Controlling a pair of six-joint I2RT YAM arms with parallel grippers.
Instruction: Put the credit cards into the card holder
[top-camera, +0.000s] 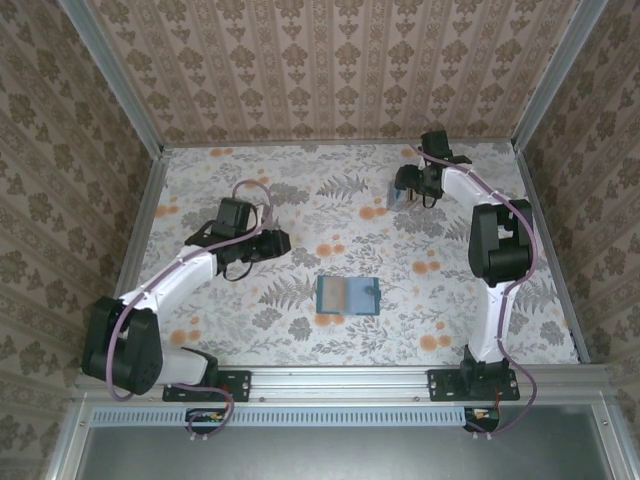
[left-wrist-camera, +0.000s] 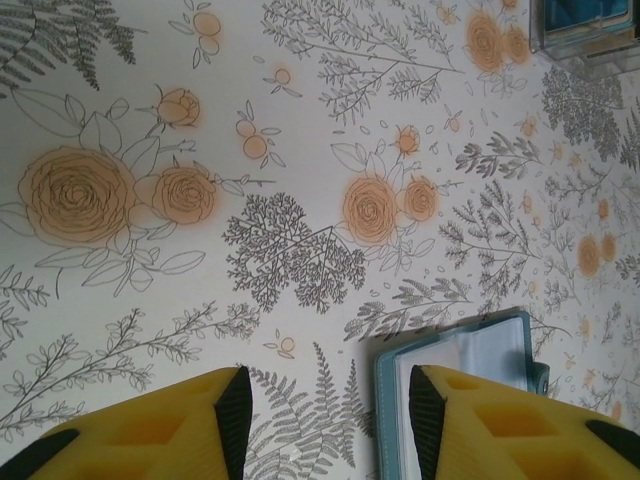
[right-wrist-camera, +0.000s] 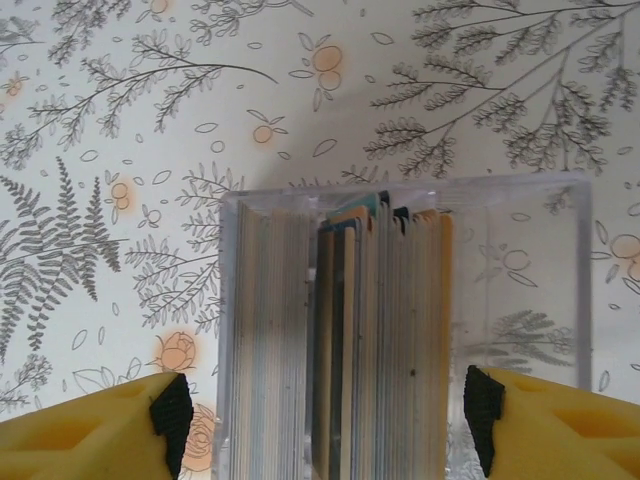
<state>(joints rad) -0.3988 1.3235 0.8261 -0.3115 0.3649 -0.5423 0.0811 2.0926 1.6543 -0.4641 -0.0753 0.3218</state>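
The credit cards (right-wrist-camera: 370, 330) stand on their thin edges, packed tight side by side, inside a clear box (right-wrist-camera: 520, 300). In the top view that box sits in the upper right, on the flowery table (top-camera: 300, 200). My right claw (right-wrist-camera: 328, 408) hangs right over the box with its two yellow fingers wide apart, one at each lower corner of the wrist view. It holds nothing. I think the step now is to pick a card out of the pack. To do that well, I should bring the fingers much closer together first, because they are set wider than the whole pack. Then I should line them up on one card at the side of the pack, or on one that sticks up a bit. The cards are thin and slippery, so I want to pinch gently and lift straight up, or the box may tip or come up too. The card holder (top-camera: 347, 296) lies open and flat in the middle of the top view, well apart from the box. My left claw (left-wrist-camera: 330, 410) is open too, above the table, up and to the left of the holder in the top view. I think it could press the holder down so it does not slide.
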